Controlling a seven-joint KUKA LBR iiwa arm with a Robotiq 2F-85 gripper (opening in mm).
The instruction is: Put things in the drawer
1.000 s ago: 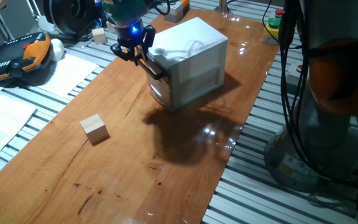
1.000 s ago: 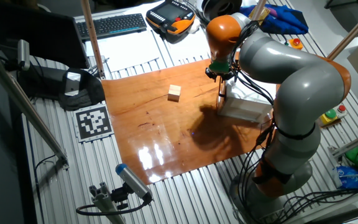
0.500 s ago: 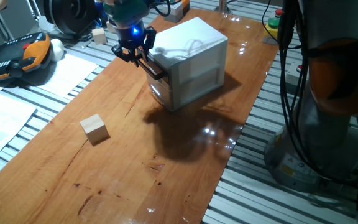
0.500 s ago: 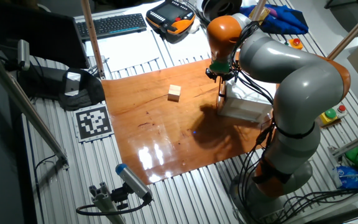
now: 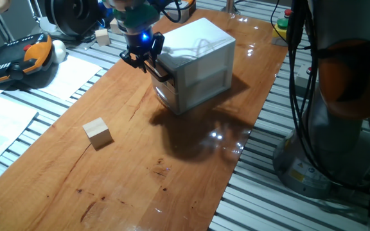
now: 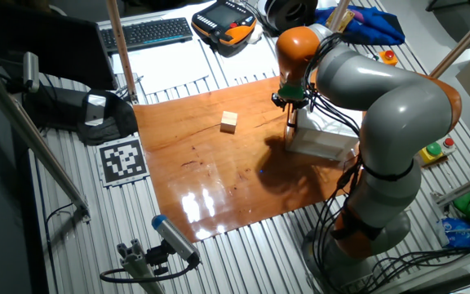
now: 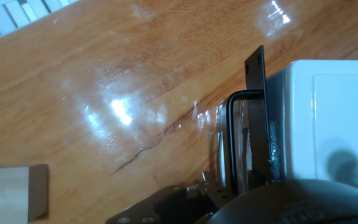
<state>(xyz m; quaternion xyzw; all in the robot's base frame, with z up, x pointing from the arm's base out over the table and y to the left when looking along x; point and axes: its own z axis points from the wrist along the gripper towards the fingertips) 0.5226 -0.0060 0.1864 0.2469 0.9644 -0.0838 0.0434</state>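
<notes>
The small pale wooden cube rests on the wooden table, well to the front left of the white cabinet; the other fixed view shows the cube and the cabinet too. My gripper hangs at the cabinet's front face, right at the black bar handle of the upper drawer, fingers spread and holding nothing. In the hand view the handle stands close in front of the white front, and the cube shows at the bottom left. The drawer looks closed.
An orange and black teach pendant and papers lie left of the table. Other wooden cubes sit in the clutter behind. A yellow box with a red button is at the back right. The robot base stands beside the right edge.
My gripper has moved down a little, still at the cabinet front and its handle. The cube and the cabinet have not moved.
</notes>
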